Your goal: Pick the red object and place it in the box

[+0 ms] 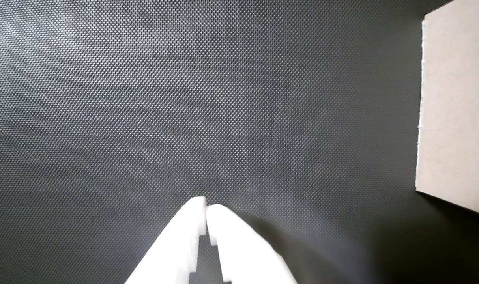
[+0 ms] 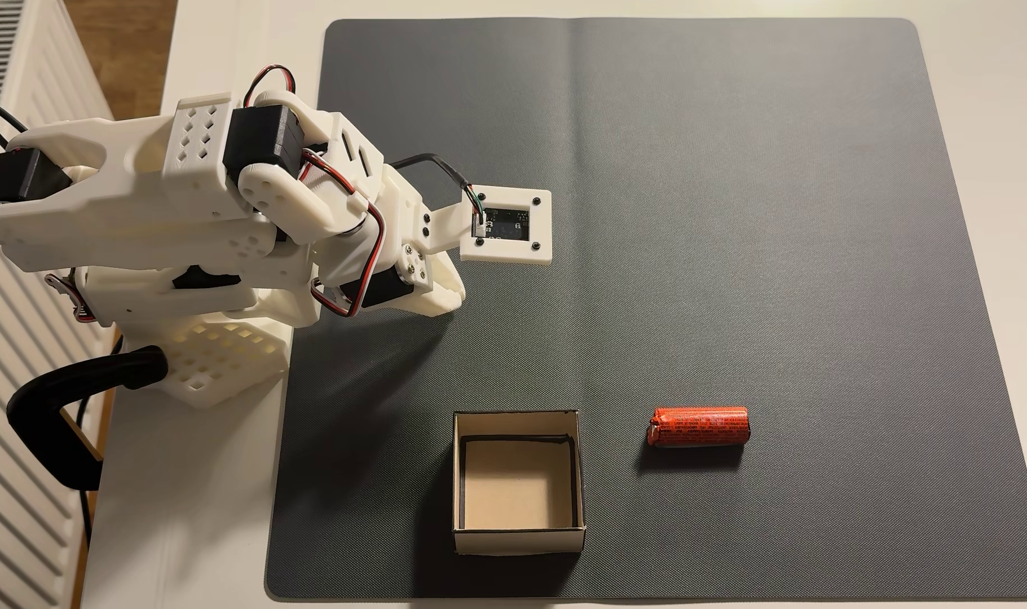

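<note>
The red object (image 2: 700, 427), an orange-red cylinder with dark print, lies on its side on the dark mat, right of the box (image 2: 519, 541). The box is square, open-topped cardboard, and nothing lies inside it. The white arm is folded at the left in the fixed view, with my gripper (image 2: 453, 293) pointing down at the mat, up and left of the box and far from the cylinder. In the wrist view my gripper (image 1: 206, 206) is shut with nothing between its white fingers, above bare mat. The box's outer wall (image 1: 456, 110) shows at the right edge there.
A dark grey textured mat (image 2: 733, 175) covers most of the white table. The arm's base and a black clamp (image 2: 59, 410) sit at the table's left edge beside a white radiator (image 2: 7, 380). The wrist camera's mount (image 2: 506, 223) sticks out over the mat.
</note>
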Tool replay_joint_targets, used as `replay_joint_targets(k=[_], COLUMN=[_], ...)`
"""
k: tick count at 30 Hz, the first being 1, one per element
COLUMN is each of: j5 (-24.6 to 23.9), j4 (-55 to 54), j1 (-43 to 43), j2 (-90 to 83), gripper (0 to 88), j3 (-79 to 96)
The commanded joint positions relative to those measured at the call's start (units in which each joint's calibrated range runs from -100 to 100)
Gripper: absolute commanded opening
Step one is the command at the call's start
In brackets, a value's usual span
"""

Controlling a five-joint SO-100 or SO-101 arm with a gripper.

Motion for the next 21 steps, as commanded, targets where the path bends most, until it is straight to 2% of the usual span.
replay_joint_targets(k=[1, 9, 12, 21], j5=[-0.2, -0.7, -0.2, -0.6], j4=[1.1, 0.9, -2.8, -6.9], j1=[-0.4, -0.5, -0.6, 1.3], j2=[0.5, 0.4, 0.3, 1.0], gripper=[0.7, 0.7, 0.7, 0.7], j3=[0.7, 0.7, -0.5, -20.9])
